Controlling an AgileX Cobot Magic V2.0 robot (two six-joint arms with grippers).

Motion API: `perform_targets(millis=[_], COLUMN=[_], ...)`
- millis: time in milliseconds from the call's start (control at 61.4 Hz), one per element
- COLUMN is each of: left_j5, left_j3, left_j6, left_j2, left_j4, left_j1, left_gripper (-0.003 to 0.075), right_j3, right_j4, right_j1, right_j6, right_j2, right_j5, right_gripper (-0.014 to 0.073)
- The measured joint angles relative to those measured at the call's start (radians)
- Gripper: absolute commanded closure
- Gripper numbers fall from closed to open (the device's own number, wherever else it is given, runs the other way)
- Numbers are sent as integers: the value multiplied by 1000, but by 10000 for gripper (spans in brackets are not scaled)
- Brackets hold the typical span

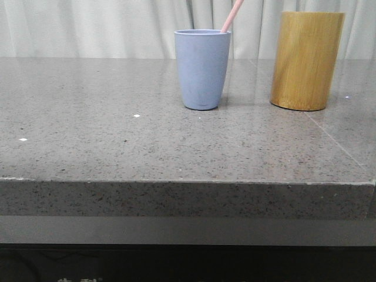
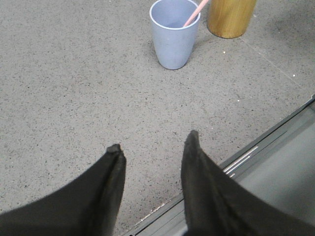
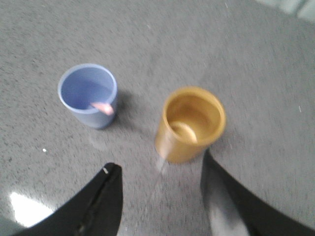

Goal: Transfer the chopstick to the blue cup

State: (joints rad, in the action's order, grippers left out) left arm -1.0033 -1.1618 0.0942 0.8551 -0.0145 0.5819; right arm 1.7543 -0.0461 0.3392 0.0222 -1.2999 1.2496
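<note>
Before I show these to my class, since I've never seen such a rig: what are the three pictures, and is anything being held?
It is a two-armed robot at a speckled grey stone table. One picture looks forward over the table; the other two come from cameras on each wrist, showing dark fingers. The left hand and right hand are both open and hold nothing. On the table stand a blue cup with a pink chopstick leaning in it, and beside it a taller bamboo holder that looks empty.
</note>
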Motion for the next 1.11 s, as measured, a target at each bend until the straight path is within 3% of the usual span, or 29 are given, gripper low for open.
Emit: perform_targets(millis=[179, 472, 814, 944, 1107], left_j5=[0, 0, 0, 0, 0], left_j3=[0, 0, 0, 0, 0], left_j6=[0, 0, 0, 0, 0], left_j2=[0, 0, 0, 0, 0], left_j4=[0, 0, 0, 0, 0], left_j1=[0, 0, 0, 0, 0], left_gripper=[436, 436, 437, 489, 646], right_j3=[-261, -608, -798, -816, -822], right_j4=[-9, -10, -6, 12, 30], right_j1=[-61, -68, -68, -68, -68], right_j6=[66, 78, 78, 78, 80], right_j2=[177, 476, 681, 690, 690], right_j5=[-101, -229, -289, -292, -296], right_gripper=[202, 202, 208, 336, 583])
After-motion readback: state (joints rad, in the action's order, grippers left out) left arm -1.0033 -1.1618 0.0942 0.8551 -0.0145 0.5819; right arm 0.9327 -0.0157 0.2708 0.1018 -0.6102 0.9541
